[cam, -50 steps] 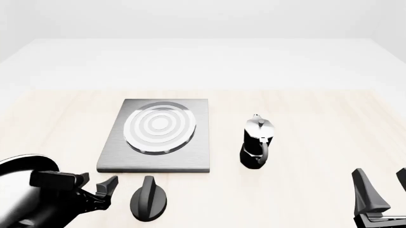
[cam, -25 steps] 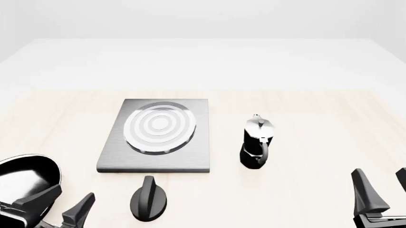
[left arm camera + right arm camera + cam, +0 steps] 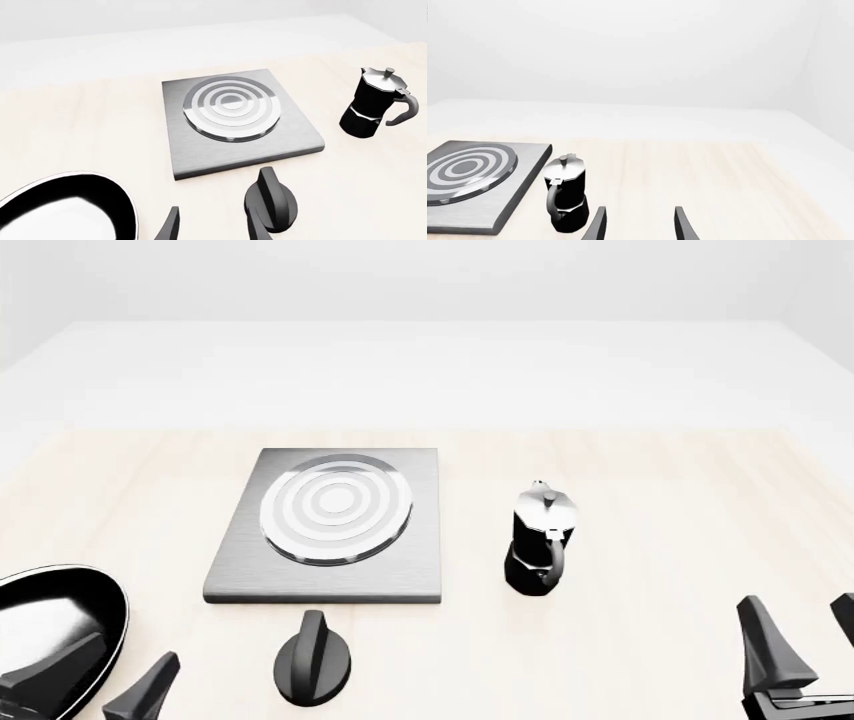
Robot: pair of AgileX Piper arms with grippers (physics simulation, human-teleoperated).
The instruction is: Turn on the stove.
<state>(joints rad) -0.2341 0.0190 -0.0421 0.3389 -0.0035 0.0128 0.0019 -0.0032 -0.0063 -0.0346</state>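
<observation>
The stove (image 3: pixel 400 570) is a flat dark-grey metal slab with a round burner (image 3: pixel 336 505) of silver rings. Its separate black oval knob (image 3: pixel 312 660) lies on the table just in front of the slab, ridge pointing away from me. My left gripper (image 3: pixel 96 687) is open and empty, low at the front left, left of the knob and apart from it. The left wrist view shows the stove (image 3: pixel 297 137), the knob (image 3: pixel 270 202) and both fingers (image 3: pixel 170 227). My right gripper (image 3: pixel 810 640) is open and empty at the front right, and shows in its own view (image 3: pixel 639 227).
A glossy black frying pan (image 3: pixel 40 615) lies at the front left, partly under my left gripper; it also shows in the left wrist view (image 3: pixel 63 210). A black-and-silver moka pot (image 3: pixel 541 540) stands right of the stove, seen too in the right wrist view (image 3: pixel 566 195).
My left arm has drawn back from beside the knob toward the front-left corner, uncovering the frying pan. The knob, stove and right gripper have not moved.
</observation>
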